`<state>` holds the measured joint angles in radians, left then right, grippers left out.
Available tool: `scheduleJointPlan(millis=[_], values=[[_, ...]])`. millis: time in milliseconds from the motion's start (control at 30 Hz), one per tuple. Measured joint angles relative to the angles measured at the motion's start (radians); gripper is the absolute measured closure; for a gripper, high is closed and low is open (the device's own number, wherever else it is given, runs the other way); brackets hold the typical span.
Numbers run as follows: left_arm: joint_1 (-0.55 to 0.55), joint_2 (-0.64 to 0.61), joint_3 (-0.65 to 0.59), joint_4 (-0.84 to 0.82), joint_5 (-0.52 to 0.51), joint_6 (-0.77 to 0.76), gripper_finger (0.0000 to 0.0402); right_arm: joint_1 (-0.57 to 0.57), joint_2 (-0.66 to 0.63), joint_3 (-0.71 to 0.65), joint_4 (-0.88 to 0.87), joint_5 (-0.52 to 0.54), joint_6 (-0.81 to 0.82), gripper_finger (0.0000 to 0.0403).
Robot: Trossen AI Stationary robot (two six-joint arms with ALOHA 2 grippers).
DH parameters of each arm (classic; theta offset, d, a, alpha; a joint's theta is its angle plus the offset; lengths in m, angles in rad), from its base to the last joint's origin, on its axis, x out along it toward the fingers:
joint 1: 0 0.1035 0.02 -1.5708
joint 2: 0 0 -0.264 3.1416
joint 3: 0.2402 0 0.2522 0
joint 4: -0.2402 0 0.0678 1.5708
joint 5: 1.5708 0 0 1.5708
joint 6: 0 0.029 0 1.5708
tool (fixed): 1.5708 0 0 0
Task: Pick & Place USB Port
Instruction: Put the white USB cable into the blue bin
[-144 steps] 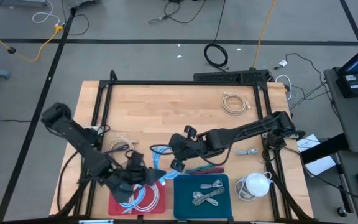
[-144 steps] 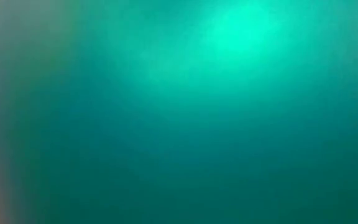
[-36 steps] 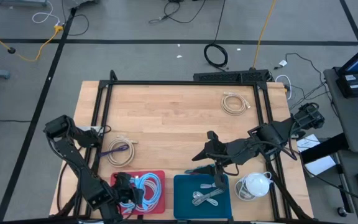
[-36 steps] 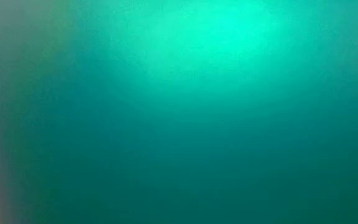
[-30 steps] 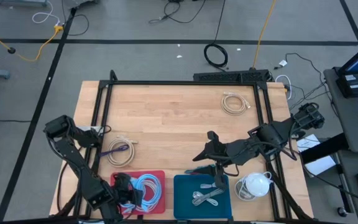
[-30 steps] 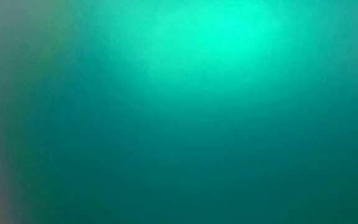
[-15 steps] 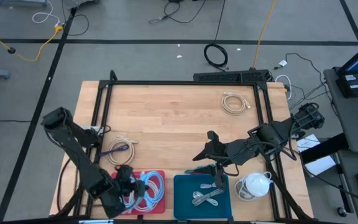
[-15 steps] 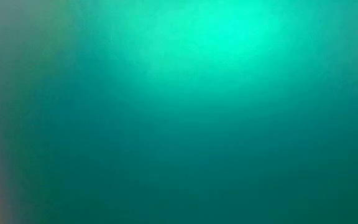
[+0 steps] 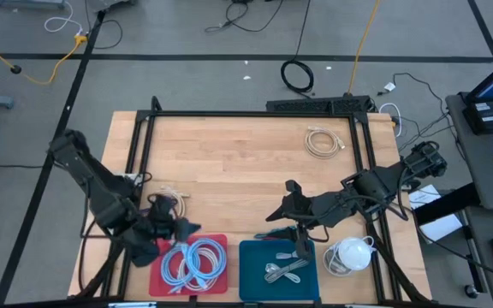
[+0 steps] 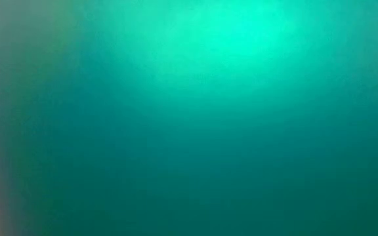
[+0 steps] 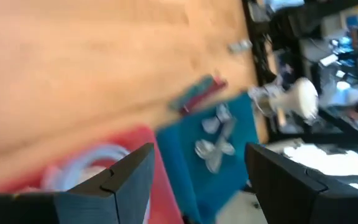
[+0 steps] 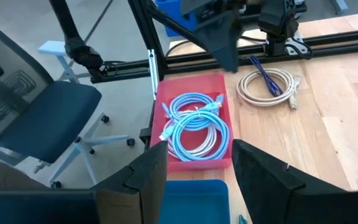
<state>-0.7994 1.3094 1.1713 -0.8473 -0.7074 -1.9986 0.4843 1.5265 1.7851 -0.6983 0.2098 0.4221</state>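
Red tray [image 9: 163, 278] at the table's near edge holds coiled blue cables [image 9: 192, 260] in the high view; beside it the teal tray [image 9: 251, 274] holds grey USB cables [image 9: 282, 266]. The left gripper [image 9: 181, 229] sits at the red tray's far edge, the right gripper [image 9: 282, 198] above the teal tray's far side. A beige coil [image 9: 166, 205] and a second [image 9: 322, 141] lie unsorted on the table, so sorting looks partly done.

Low view: only a teal blur.

Left wrist view: fingers [image 11: 114, 186] apart and empty, a red and a teal cable bundle beyond.

Right wrist view: fingers [image 12: 145, 171] apart, nothing held.
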Motion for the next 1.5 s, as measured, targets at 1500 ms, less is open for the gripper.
scheduleJointPlan(millis=[1500], values=[[0.214,-0.166,0.0,-0.329,0.248,0.557,0.0149,-0.105,-0.318,-1.084,-0.46,-0.285,0.331,0.0225]])
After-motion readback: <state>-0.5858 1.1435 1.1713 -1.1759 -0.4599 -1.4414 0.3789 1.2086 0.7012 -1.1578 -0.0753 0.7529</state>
